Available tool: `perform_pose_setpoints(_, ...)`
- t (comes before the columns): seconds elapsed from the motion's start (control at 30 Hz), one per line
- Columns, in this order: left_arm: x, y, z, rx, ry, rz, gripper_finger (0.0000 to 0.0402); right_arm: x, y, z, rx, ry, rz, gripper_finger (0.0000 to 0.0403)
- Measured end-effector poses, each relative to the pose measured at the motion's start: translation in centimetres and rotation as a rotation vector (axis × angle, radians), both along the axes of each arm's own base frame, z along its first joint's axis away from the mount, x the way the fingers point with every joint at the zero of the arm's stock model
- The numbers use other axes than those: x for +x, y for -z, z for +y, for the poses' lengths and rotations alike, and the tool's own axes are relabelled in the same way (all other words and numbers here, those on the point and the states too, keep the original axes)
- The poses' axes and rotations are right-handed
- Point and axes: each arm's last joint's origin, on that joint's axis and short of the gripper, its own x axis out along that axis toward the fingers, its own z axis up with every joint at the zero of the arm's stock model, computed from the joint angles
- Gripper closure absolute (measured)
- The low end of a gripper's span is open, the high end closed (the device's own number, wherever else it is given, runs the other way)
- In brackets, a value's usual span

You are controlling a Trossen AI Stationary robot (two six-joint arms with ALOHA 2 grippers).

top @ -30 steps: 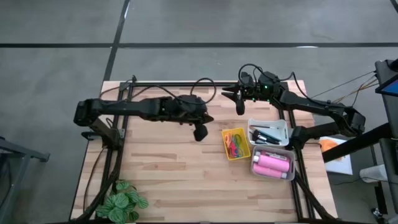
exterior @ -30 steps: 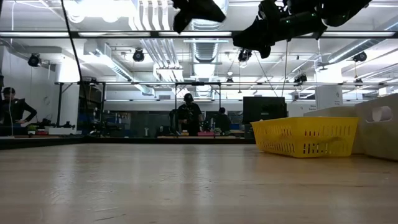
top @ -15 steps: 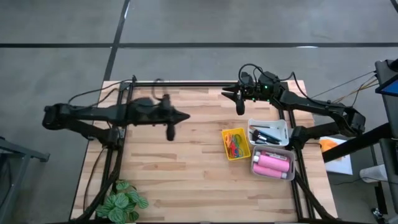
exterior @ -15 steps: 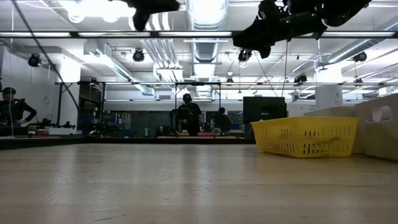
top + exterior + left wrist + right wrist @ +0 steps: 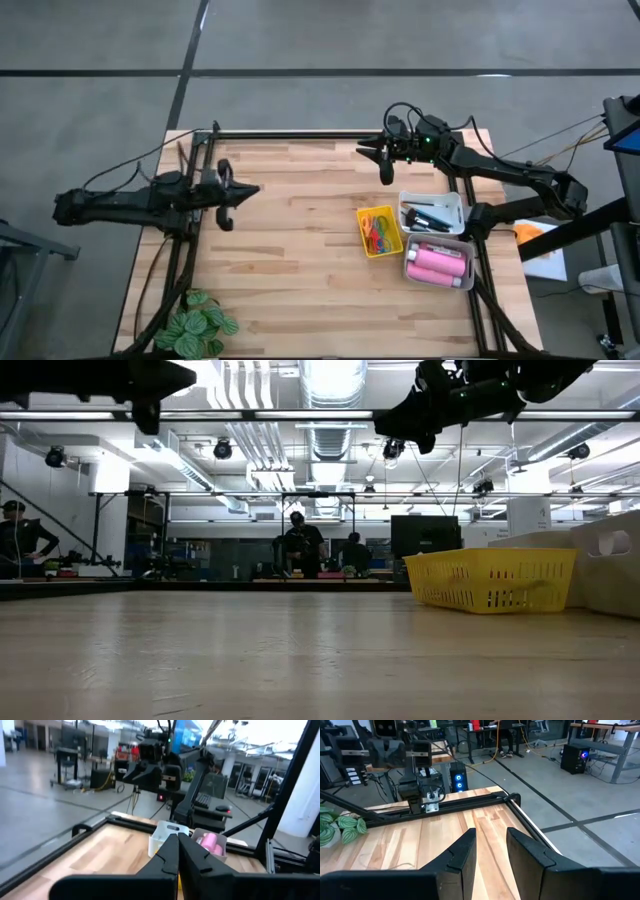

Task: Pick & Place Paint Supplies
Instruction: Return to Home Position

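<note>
The left gripper (image 5: 248,190) hung above the left side of the table (image 5: 300,275), its fingers (image 5: 167,857) pressed together and gripping nothing. The right gripper (image 5: 370,152) hung over the far edge, jaws parted (nothing between them). The scissors (image 5: 377,230) lay in the yellow bin (image 5: 360,218). The brushes (image 5: 428,213) lay in the white tray (image 5: 432,195), and the pink bottles (image 5: 437,264) in the neighbouring tray (image 5: 409,268).

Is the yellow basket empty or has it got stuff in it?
Not empty: the high view shows colourful scissors lying inside the yellow basket.
</note>
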Motion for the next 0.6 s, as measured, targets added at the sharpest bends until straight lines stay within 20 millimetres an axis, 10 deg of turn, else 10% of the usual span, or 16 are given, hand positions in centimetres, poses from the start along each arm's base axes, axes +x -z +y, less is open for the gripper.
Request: perform_pose_setpoints(0.6,-4.3,5.4,-0.2,0.042,0.002,-0.161,0.0401,0.0,0.0,0.0,0.0,0.0,0.0,0.0296)
